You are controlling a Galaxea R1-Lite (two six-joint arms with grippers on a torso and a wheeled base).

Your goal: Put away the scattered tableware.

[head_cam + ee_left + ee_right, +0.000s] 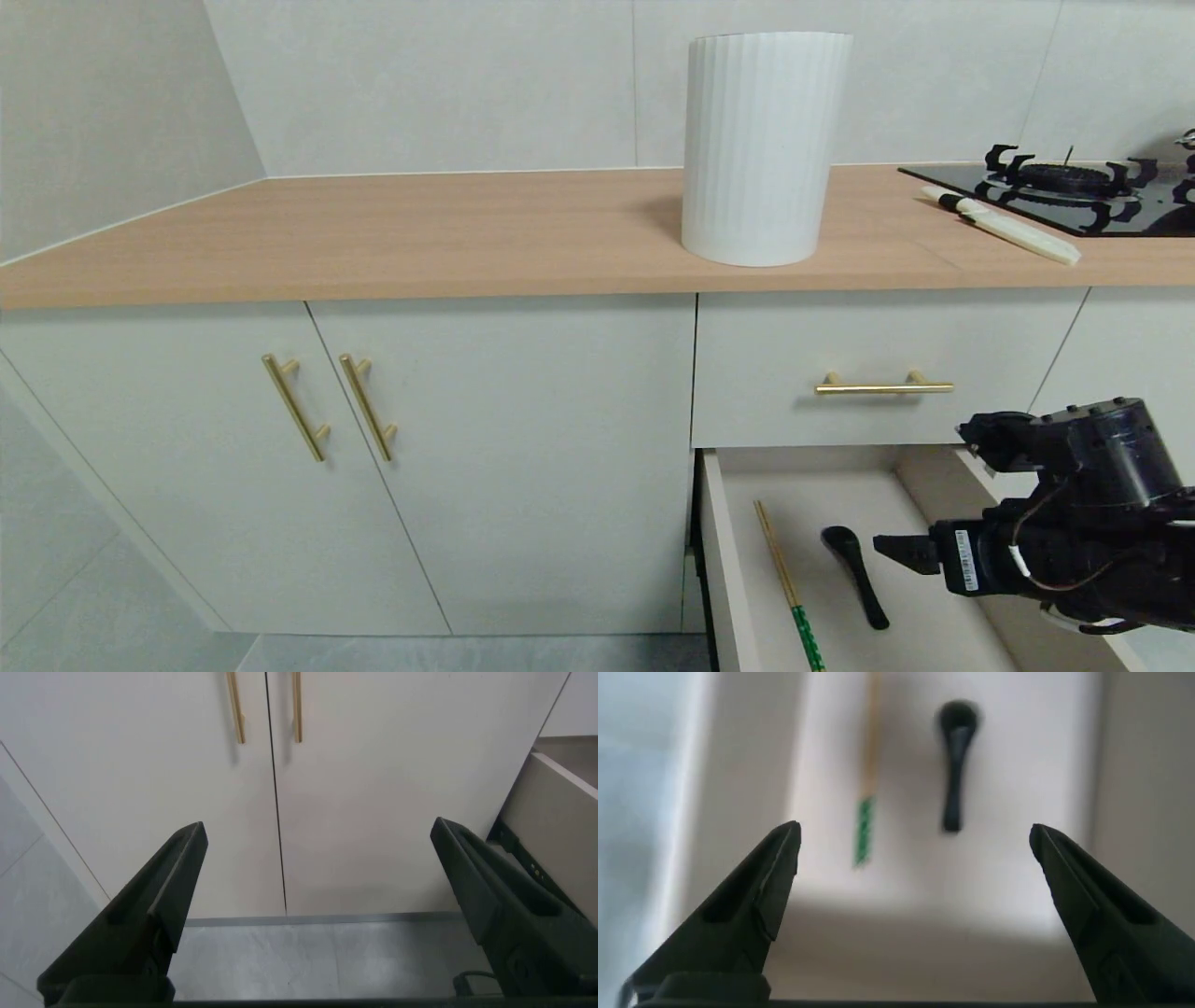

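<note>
The lower drawer point(717, 532) stands pulled out at the bottom right of the head view. On its floor lie a pair of wooden chopsticks point(789, 597) with green ends and a black spoon point(854, 560), side by side and apart. My right gripper point(924, 490) hovers open above the drawer's right side, holding nothing. Its wrist view looks down on the chopsticks point(868, 765) and the spoon point(955, 765) beyond the right gripper point(913, 835). A cream-coloured knife point(1004, 229) with a black band lies on the counter beside the stove. My left gripper point(318, 829) is open and empty, low in front of the cabinet doors.
A tall white ribbed container point(761, 149) stands on the wooden counter point(420, 233). A black gas stove point(1064, 187) sits at the far right. Below are two cabinet doors with gold handles point(369, 406) and a shut upper drawer point(882, 385). The open drawer's side point(561, 803) flanks the left gripper.
</note>
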